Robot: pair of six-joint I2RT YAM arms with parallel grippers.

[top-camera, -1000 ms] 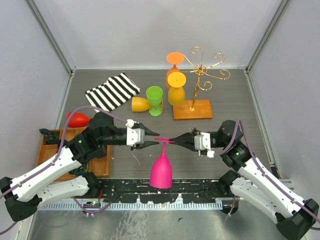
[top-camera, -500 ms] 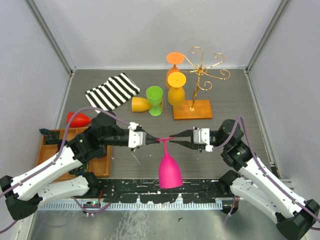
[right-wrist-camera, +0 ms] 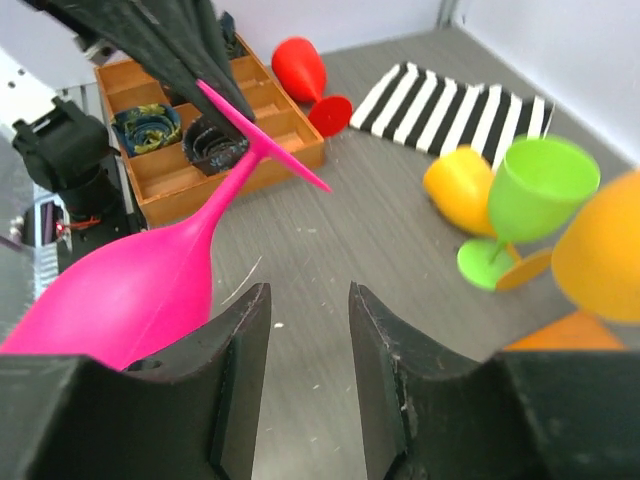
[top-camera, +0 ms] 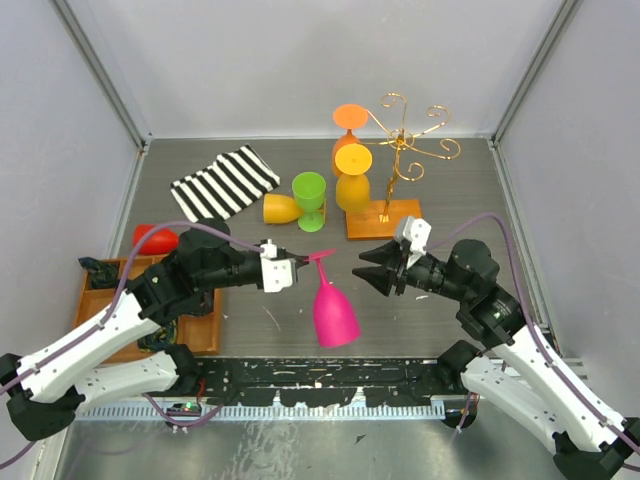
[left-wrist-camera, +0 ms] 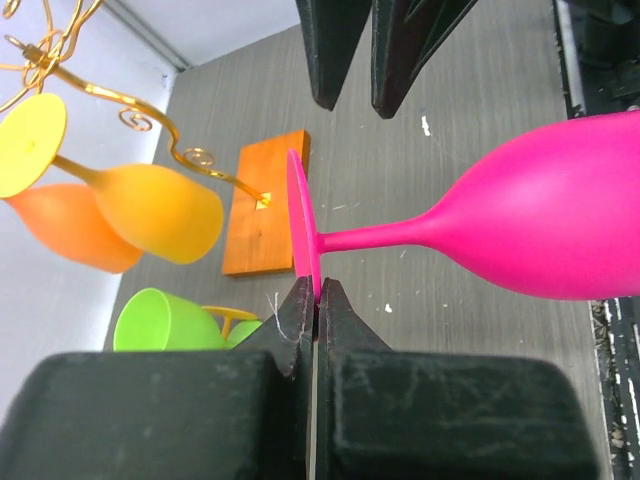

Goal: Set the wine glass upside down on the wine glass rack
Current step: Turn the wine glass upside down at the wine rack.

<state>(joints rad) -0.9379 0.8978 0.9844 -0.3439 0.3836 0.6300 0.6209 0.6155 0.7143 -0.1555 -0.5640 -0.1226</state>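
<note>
A pink wine glass (top-camera: pixel 333 312) hangs upside down in the air, bowl down, above the table's front middle. My left gripper (top-camera: pixel 301 263) is shut on the rim of its flat foot (left-wrist-camera: pixel 303 235); the stem and bowl (left-wrist-camera: pixel 560 225) run to the right in the left wrist view. My right gripper (top-camera: pixel 368 267) is open and empty, a little right of the glass and apart from it; the glass (right-wrist-camera: pixel 130 285) lies left of its fingers. The gold wire rack (top-camera: pixel 405 140) on its wooden base (top-camera: pixel 385 220) stands at the back, with two orange glasses (top-camera: pixel 351 165) hanging upside down on its left arms.
A green glass (top-camera: pixel 310 198) stands upright beside a yellow glass (top-camera: pixel 281 208) lying on its side, left of the rack base. A striped cloth (top-camera: pixel 226 182) lies at the back left. A red glass (top-camera: pixel 155 239) lies by the compartmented wooden tray (top-camera: pixel 205 330) at the left.
My right gripper has let go of the glass foot, opened and drawn back to the right. The left gripper keeps the foot and the bowl has swung a little.
</note>
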